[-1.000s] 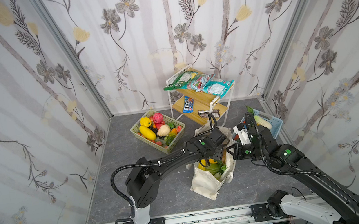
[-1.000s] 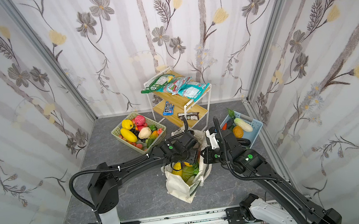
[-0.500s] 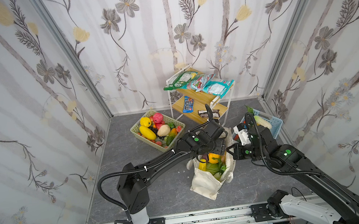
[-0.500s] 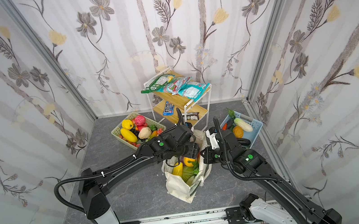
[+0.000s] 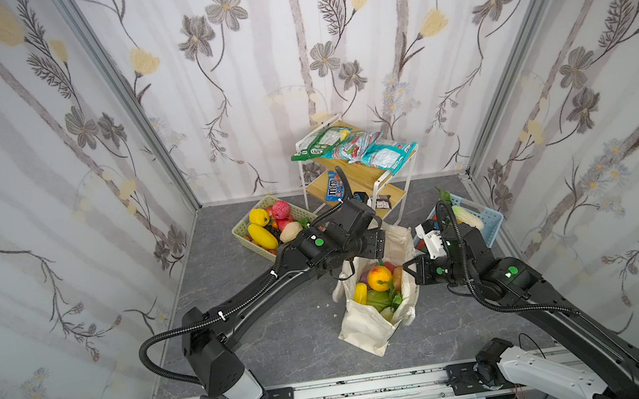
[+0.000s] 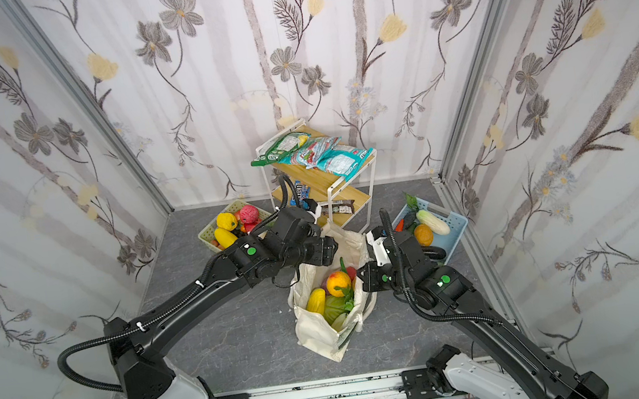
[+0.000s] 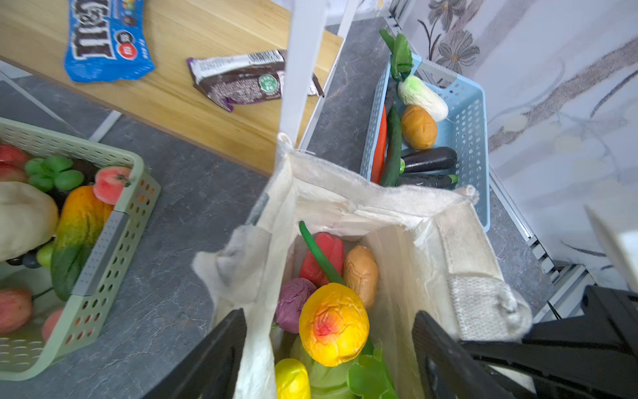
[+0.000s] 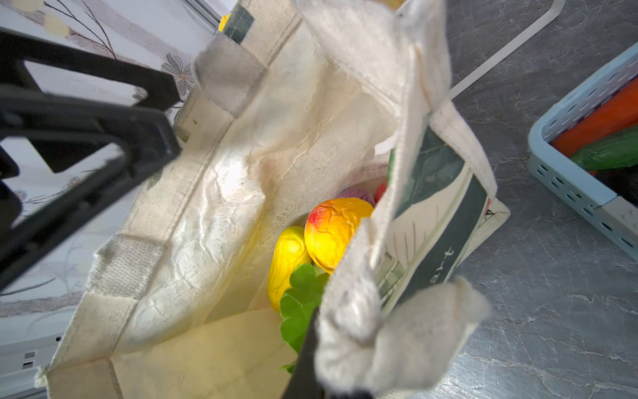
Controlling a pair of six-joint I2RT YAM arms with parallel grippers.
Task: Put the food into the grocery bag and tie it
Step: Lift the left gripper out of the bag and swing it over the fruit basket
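The cream grocery bag (image 5: 368, 324) (image 6: 318, 330) stands open on the grey floor. It holds food: an orange-yellow fruit (image 5: 379, 277) (image 7: 333, 324) (image 8: 335, 235) on top, a yellow piece (image 8: 286, 262), green leaves and a red pepper (image 7: 322, 255). My left gripper (image 5: 378, 241) (image 6: 326, 250) (image 7: 328, 316) hangs open over the bag's far rim with nothing held; one bag wall runs just inside one finger. My right gripper (image 5: 413, 270) (image 6: 366, 278) (image 8: 338, 373) is shut on the bag's right-side rim by a white rope handle (image 8: 414, 338) and holds the mouth open.
A pale green basket (image 5: 240, 232) (image 7: 114, 221) with more toy fruit sits at the back left of the bag. At the back right is a light blue basket (image 5: 492, 221) (image 7: 480, 103) with vegetables. Behind the bag is a white-framed wooden shelf (image 5: 357, 181) carrying snack packets.
My left arm has risen and drawn back from the bag's mouth toward its far rim, jaws slightly wider. The orange-yellow fruit now lies on top of the pile. The right arm has held still.
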